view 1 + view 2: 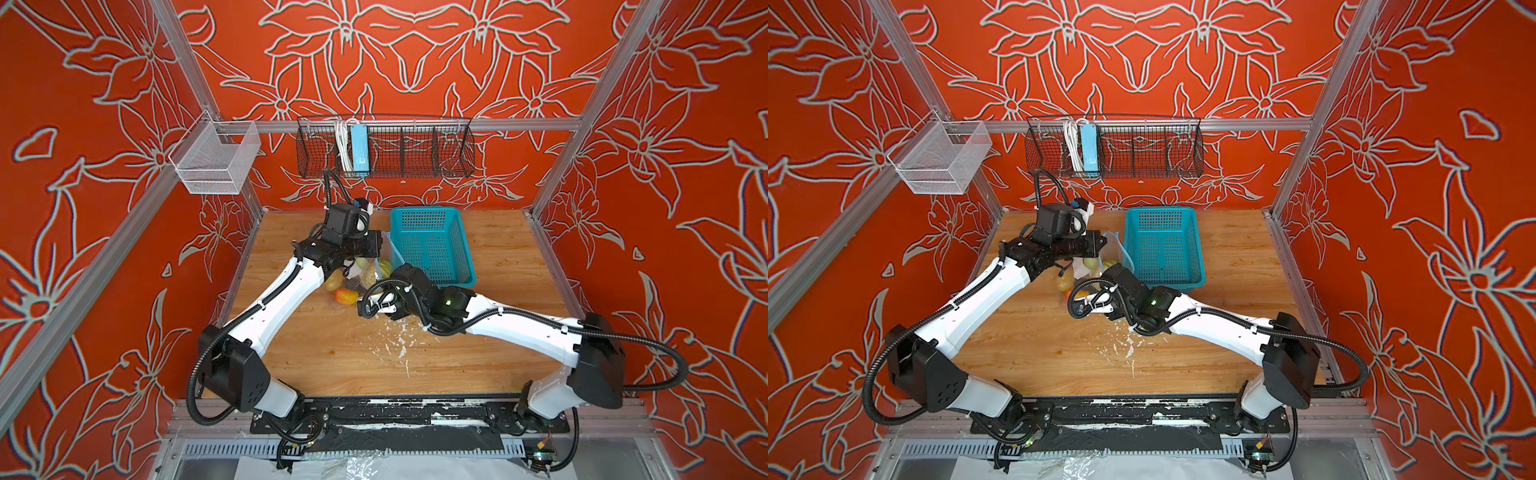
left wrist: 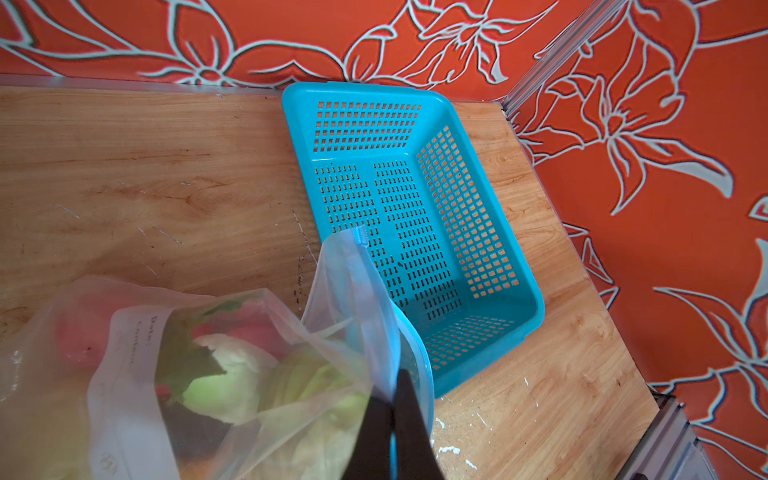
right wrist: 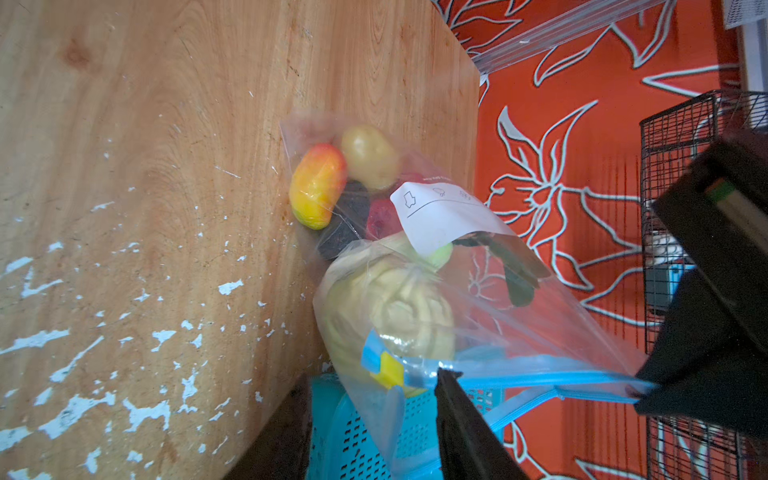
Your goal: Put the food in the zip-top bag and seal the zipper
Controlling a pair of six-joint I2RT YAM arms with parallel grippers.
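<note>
The left fingers (image 2: 411, 424) were pressed together on the zipper (image 3: 540, 376) at one end of the bag's (image 3: 478, 299) mouth, holding that edge up off the table (image 3: 145, 166). The right fingers (image 3: 461, 419) stood apart at the other end, one on each side of the bag's edge, with the yellow tab (image 3: 388, 370) just beside them; they did not pinch it. Between the two arms the zipper's two blue strips lay apart, so the mouth was open.

The food was inside the bag: a cabbage (image 3: 395, 311) nearest the mouth, a green leaf (image 3: 519, 282), and a black piece (image 3: 345, 224), a potato (image 3: 368, 156) and an orange-red fruit (image 3: 318, 191) at the bottom. The bag's bottom rested on the table, and its raised edge was just beside the teal basket (image 2: 415, 187).
</note>
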